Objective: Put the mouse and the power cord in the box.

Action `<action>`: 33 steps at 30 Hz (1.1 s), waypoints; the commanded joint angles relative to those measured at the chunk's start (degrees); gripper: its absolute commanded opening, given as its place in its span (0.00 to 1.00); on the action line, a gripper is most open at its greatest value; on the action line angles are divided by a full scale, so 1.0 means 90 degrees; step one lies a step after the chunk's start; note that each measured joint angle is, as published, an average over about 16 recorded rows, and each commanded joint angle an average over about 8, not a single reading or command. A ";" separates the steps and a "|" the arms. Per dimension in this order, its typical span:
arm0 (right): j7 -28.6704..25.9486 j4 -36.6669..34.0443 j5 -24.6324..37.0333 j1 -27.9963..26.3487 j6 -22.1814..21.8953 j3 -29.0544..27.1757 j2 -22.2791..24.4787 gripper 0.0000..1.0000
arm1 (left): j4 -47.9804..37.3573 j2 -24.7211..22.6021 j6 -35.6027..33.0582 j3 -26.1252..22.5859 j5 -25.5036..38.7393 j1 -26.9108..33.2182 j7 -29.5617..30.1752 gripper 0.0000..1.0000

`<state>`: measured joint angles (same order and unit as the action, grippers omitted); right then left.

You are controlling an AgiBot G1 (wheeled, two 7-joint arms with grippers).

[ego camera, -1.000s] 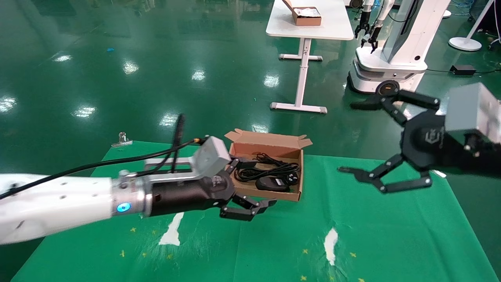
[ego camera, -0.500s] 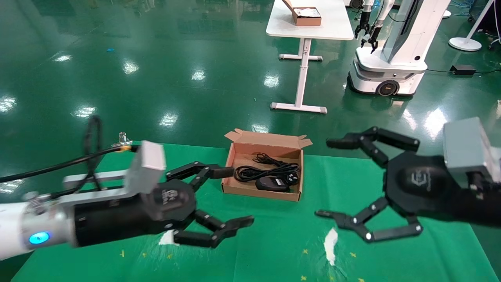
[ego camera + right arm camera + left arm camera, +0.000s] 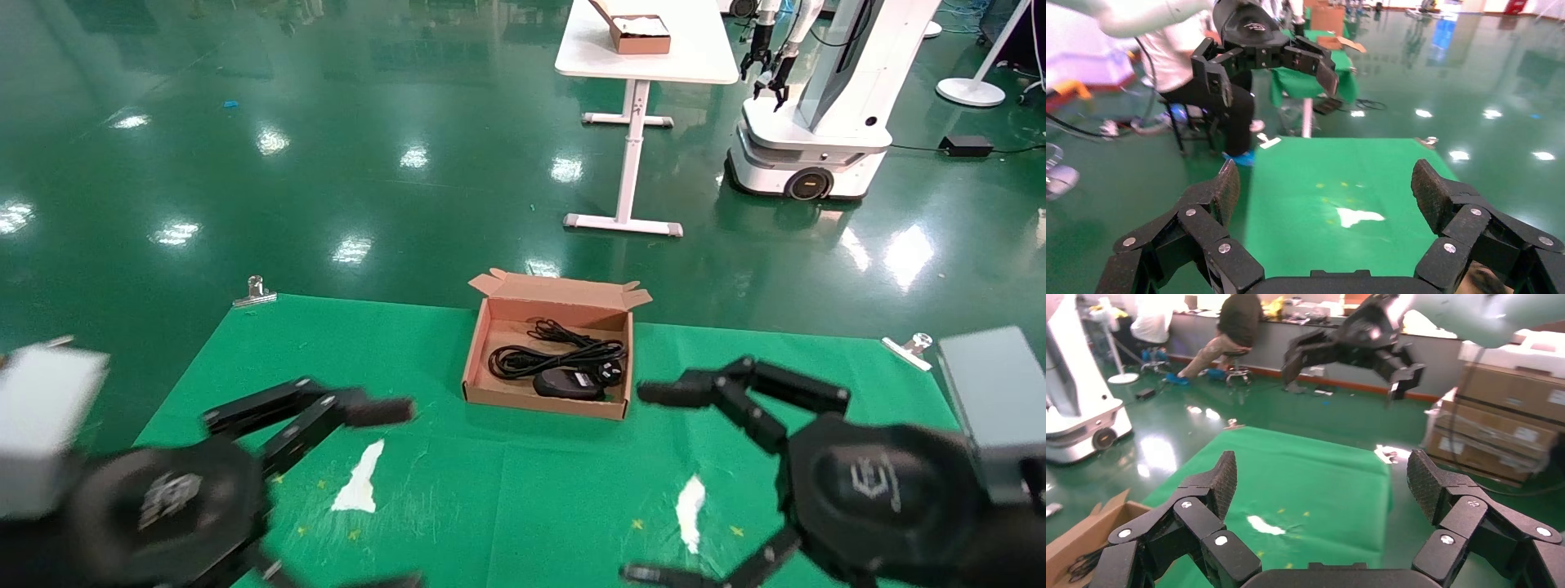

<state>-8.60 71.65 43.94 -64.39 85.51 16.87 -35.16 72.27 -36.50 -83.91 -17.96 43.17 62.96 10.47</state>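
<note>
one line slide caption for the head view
Mouse and power cord lie in the box; open left gripper and right gripper flank it, empty.

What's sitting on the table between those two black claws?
In the head view, the box holding the mouse and power cord on green cloth with two white scuffs separates the left gripper from the right gripper.

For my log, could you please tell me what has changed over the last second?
The left hand drew back from the box toward the robot, open and empty. The right hand came back too, open. The mouse and power cord stayed in the box.
</note>
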 commanded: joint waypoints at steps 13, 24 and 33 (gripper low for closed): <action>-0.0295 0.0309 -0.0351 0.0457 0.0028 -0.0144 0.0025 1.00 | 0.0190 0.0219 -0.0273 0.0296 -0.0208 -0.0207 0.0032 1.00; -0.0254 0.0245 -0.0276 0.0364 0.0026 -0.0114 0.0024 1.00 | 0.0159 0.0187 -0.0229 0.0248 -0.0173 -0.0176 0.0031 1.00; -0.0241 0.0223 -0.0247 0.0332 0.0023 -0.0102 0.0021 1.00 | 0.0151 0.0176 -0.0211 0.0232 -0.0159 -0.0166 0.0029 1.00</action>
<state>-10.78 73.67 41.70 -61.39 85.72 15.95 -34.97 73.63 -34.91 -85.82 -15.86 41.73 61.46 10.74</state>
